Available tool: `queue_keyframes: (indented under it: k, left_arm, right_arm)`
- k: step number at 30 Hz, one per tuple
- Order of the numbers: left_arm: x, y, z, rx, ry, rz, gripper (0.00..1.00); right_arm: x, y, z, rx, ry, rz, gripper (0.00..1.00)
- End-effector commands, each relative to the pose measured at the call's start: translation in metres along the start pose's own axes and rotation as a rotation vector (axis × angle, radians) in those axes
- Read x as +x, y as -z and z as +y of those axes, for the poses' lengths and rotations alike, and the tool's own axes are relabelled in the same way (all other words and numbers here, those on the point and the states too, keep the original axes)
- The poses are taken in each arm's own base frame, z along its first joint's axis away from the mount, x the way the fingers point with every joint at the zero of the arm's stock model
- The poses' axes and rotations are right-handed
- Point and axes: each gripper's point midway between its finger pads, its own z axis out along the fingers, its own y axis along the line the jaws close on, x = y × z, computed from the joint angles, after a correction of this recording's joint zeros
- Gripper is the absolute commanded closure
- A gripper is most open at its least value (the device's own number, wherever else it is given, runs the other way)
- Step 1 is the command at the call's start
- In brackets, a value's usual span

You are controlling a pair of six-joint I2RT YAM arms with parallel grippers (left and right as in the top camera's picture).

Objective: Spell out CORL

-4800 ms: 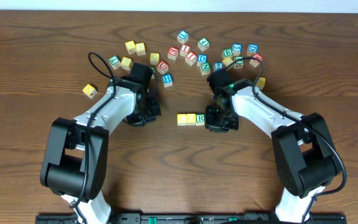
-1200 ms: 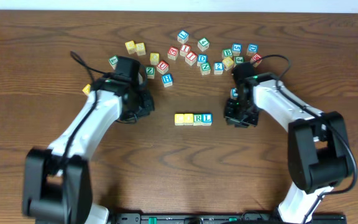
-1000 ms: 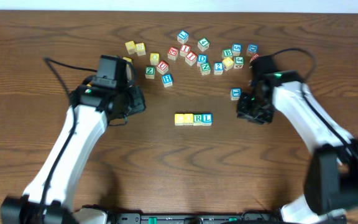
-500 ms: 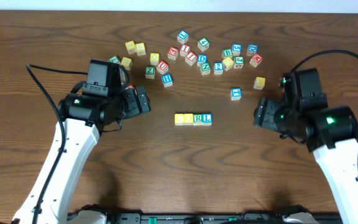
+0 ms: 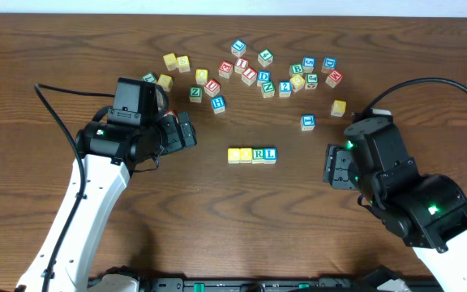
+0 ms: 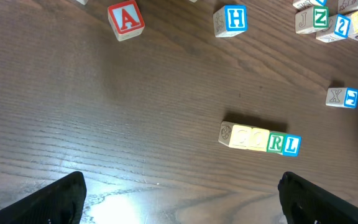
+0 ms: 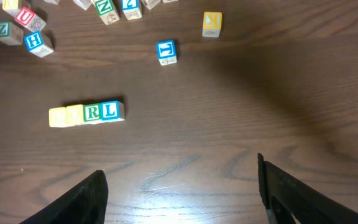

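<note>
Four cubes stand side by side in a row at the table's middle: two yellow-topped cubes, then a white cube with a green R, then a white cube with a blue L. The row lies right of centre in the left wrist view, and the row lies at the left in the right wrist view. My left gripper hangs open to the row's left, well apart from it. My right gripper hangs open to the row's right. Only bare table shows between the left gripper's and the right gripper's fingers.
Several loose letter cubes are scattered along the back. A blue cube and a yellow cube lie apart at the right, a blue H cube behind the row, a red A cube near the left arm.
Over the last second both arms drew away from the row and rose, and both jaws opened. In the last half second only the right arm moved, toward the front.
</note>
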Motion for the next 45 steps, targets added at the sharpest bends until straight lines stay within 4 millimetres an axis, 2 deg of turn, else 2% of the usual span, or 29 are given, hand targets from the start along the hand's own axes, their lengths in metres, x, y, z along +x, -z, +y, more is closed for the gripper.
queue_keyframes:
  k: [1, 7, 10, 13, 17, 21, 22, 35, 45]
  left_arm:
    - [0.0, 0.001, 0.004, -0.015, 0.002, -0.006, 0.02]
    - [0.0, 0.001, 0.004, -0.015, 0.002, -0.006, 0.02]
    - [0.0, 0.001, 0.004, -0.015, 0.002, -0.006, 0.02]
    - [0.0, 0.001, 0.004, -0.015, 0.002, -0.006, 0.02]
    - [0.0, 0.001, 0.004, -0.015, 0.002, -0.006, 0.02]
    - [0.0, 0.001, 0.004, -0.015, 0.002, -0.006, 0.02]
    - [0.0, 0.001, 0.004, -0.015, 0.002, -0.006, 0.02]
    - [0.0, 0.001, 0.004, -0.015, 0.002, -0.006, 0.02]
    - [0.0, 0.001, 0.004, -0.015, 0.002, -0.006, 0.02]
  right_arm:
    - [-0.007, 0.012, -0.009, 0.03, -0.021, -0.06, 0.29]
    - [-0.009, 0.04, -0.026, 0.027, -0.051, -0.153, 0.27]
    - [-0.002, 0.061, -0.042, 0.029, -0.07, -0.207, 0.27]
    - [0.01, 0.071, -0.055, 0.033, -0.116, -0.215, 0.26]
    - [0.022, 0.067, -0.06, 0.025, -0.163, -0.22, 0.26]
    - [0.02, 0.057, -0.055, 0.014, -0.17, -0.229, 0.23]
    - [0.019, 0.055, -0.054, 0.012, -0.172, -0.233, 0.01]
    - [0.009, 0.056, -0.055, 0.021, -0.189, -0.282, 0.01]
    - [0.013, 0.055, -0.051, 0.001, -0.182, -0.26, 0.01]
